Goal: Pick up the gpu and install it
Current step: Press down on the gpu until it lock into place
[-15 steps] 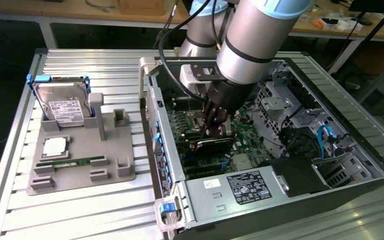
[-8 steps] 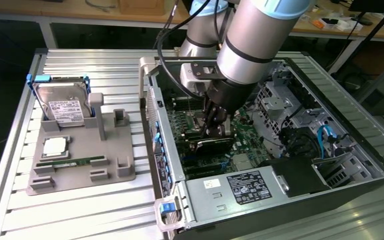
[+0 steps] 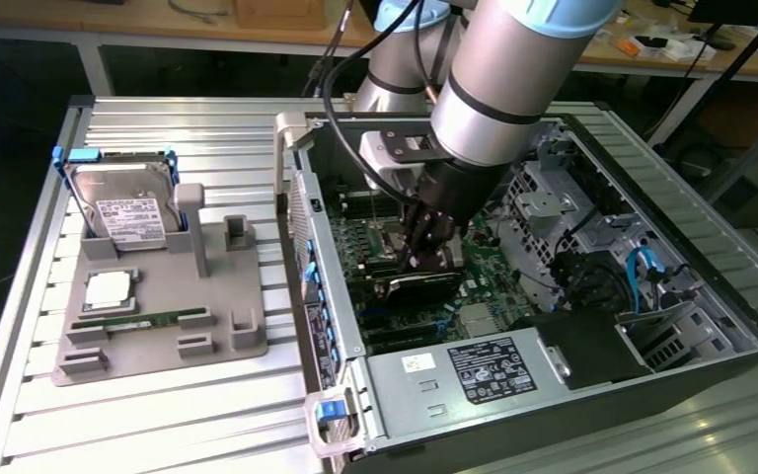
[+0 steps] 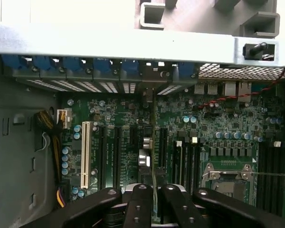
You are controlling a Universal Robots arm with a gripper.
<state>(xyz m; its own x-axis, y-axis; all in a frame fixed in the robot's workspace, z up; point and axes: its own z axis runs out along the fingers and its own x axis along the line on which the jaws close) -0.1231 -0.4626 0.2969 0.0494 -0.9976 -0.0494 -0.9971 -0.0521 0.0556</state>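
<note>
Exterior view: high, angled down over desk (image 3: 155, 415). Wrist view: close above motherboard (image 4: 218, 123), looking down. Both share motherboard.

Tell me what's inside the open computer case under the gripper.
The gripper holds the gpu edge-on over the motherboard and its slots. The gpu hides the slot directly beneath it.

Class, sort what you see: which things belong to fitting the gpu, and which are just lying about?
In the job: gripper, shut on the gpu; motherboard; computer case.
Lying about: hard drive; RAM stick; grey holder tray.
</note>
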